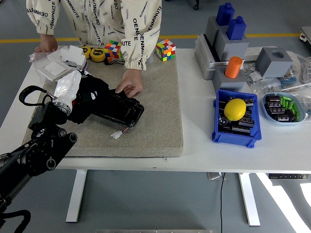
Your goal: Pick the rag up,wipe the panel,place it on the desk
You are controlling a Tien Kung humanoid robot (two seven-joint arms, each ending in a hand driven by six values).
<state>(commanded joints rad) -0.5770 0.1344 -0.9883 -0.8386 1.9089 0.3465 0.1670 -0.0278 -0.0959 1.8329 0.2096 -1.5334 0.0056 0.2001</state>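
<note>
- On the grey mat (155, 121) that covers the left half of the white table (204, 150), a glossy black panel (119, 108) lies slantwise, its lower right end pointing toward the mat's middle.
- Over the panel's upper left end sits the left hand (90, 97), white; its fingers appear clamped on a black rag (95, 90) pressed against the panel, though dark on dark makes the exact grip hard to read.
- Behind it, the silver wrist and black arm (34, 150) run down to the lower left corner.
- Against the panel's far edge, a person's hand (129, 88) rests with its fingers touching it, steadying it; the person's other hand (44, 46) lies flat at the table's far left corner.
- Just off the panel's near end, a small white connector (115, 135) lies on the mat.
- Along the mat's far edge stand two colour cubes (165, 49), with yellow tape rolls (97, 53) and white packets (63, 60) to their left.
- Toward the table's right edge, a blue bin (234, 138) carries a yellow ball (234, 109).
</note>
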